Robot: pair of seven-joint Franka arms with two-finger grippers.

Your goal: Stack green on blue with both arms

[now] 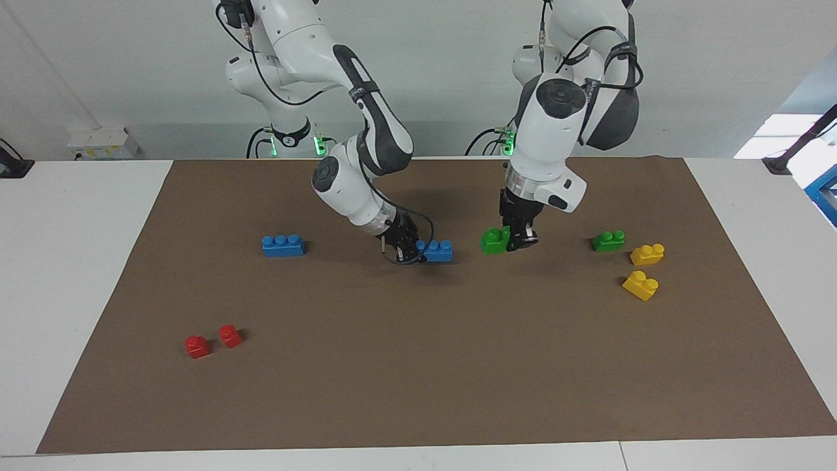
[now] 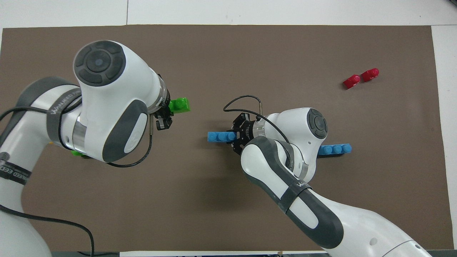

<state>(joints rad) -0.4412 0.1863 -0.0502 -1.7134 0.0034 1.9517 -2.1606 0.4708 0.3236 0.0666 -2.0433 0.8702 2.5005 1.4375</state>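
My right gripper (image 1: 410,250) is shut on one end of a blue three-stud brick (image 1: 438,250), held low at mid-mat; it also shows in the overhead view (image 2: 220,136) with the gripper (image 2: 236,137). My left gripper (image 1: 520,237) is shut on a green two-stud brick (image 1: 495,240), high over the mat, a short gap from the blue one toward the left arm's end. In the overhead view the green brick (image 2: 179,105) sticks out from the left gripper (image 2: 165,115). I cannot tell whether the blue brick touches the mat.
A second blue brick (image 1: 282,245) (image 2: 335,149) lies toward the right arm's end. A second green brick (image 1: 608,241) and two yellow bricks (image 1: 647,254) (image 1: 641,285) lie toward the left arm's end. Two red bricks (image 1: 197,347) (image 1: 230,335) lie farther out.
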